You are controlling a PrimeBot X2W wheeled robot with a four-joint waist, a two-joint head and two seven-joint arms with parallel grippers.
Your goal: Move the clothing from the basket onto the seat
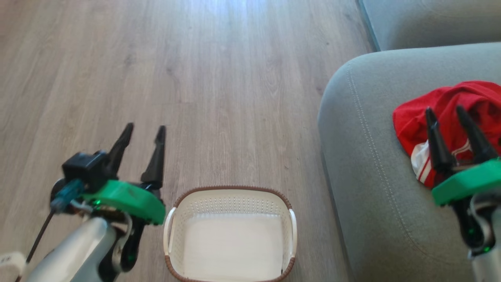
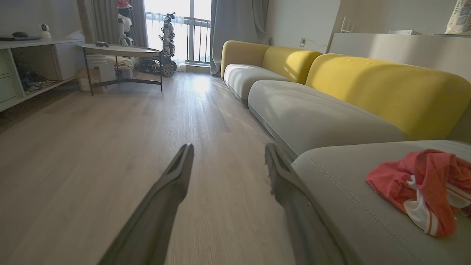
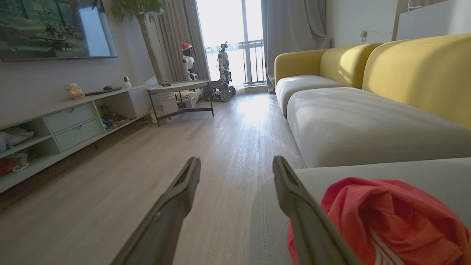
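Clothing (image 1: 469, 94) lies on grey seat (image 1: 364, 156) by wood floor (image 1: 195, 78); left claw (image 1: 145, 127), right claw (image 1: 445, 109) apart.

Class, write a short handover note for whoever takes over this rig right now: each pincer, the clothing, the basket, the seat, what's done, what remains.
Left pincer: open, empty, above the floor, left of the basket.
Right pincer: open, empty, at the clothing; contact unclear.
Clothing: heaped on the seat. Basket: on the floor beside it, no clothing in its visible inside.
Done: nothing yet.
Remaining: probably moving the clothing into the basket.
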